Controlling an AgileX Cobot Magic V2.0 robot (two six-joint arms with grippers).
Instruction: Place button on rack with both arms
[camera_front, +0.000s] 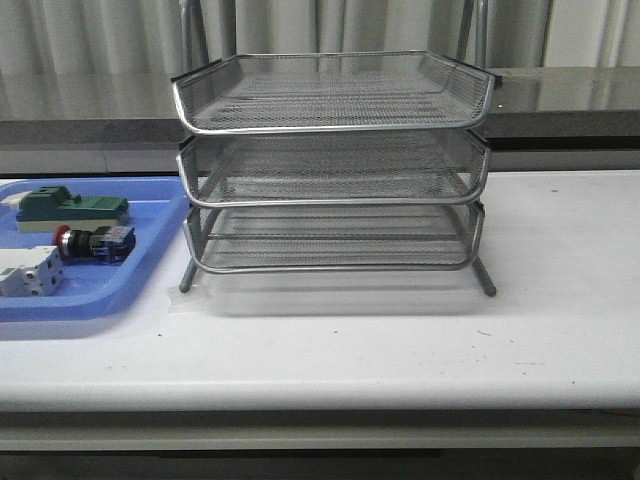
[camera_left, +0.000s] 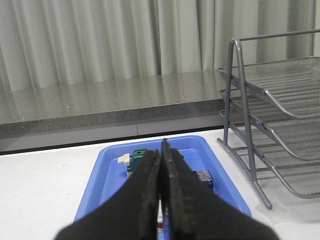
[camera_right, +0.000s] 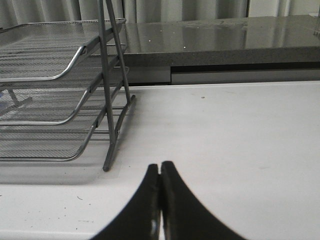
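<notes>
The button (camera_front: 95, 243), red-headed with a black body and blue rear block, lies on its side in the blue tray (camera_front: 150, 262) at the left. Its blue end (camera_left: 204, 176) peeks out beside my left gripper (camera_left: 161, 150), which is shut with nothing held and sits above the tray's near side. The three-tier wire-mesh rack (camera_front: 335, 165) stands mid-table, and its tiers (camera_left: 280, 125) are empty. My right gripper (camera_right: 160, 167) is shut and empty over bare table, to the right of the rack's leg (camera_right: 114, 135). No arm shows in the front view.
A green block (camera_front: 75, 208) and a white block (camera_front: 28, 272) share the blue tray with the button. A grey ledge (camera_front: 560, 100) and curtains run behind the table. White tabletop (camera_front: 560, 270) stretches right of the rack.
</notes>
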